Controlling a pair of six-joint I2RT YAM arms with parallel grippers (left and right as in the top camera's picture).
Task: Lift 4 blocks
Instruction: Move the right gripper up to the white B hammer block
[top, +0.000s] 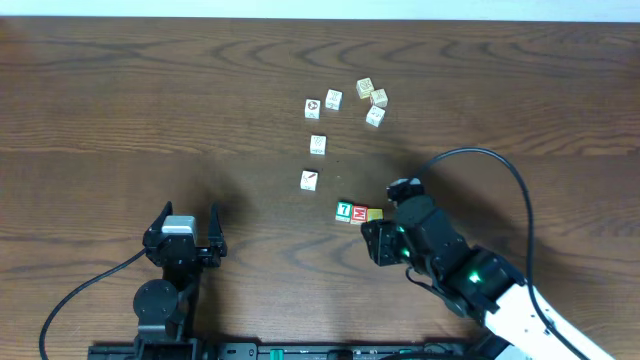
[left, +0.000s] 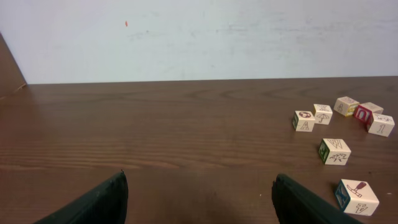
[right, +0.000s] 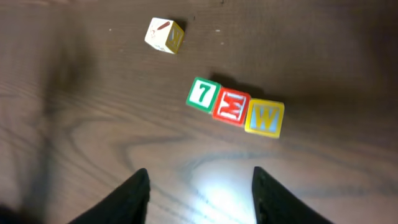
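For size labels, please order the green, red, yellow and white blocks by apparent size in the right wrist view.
Yellow block: marginally largest, though nearest the camera.
Red block and green block: alike.
White block: similar, farthest, so unsure.

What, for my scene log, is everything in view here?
green block: one, green, white 7, left end of a touching three-block row.
red block: one, red, white M, row's middle.
yellow block: one, yellow, W, row's right end.
marked white block: one, cream, dark diagonal mark, alone beyond the row.
cream cubes: six, cream with pictures, scattered farther back.
table: one, dark brown wood, under everything.
left gripper: one, black, open and empty, away from the blocks.
right gripper: one, black, open, just short of the row.
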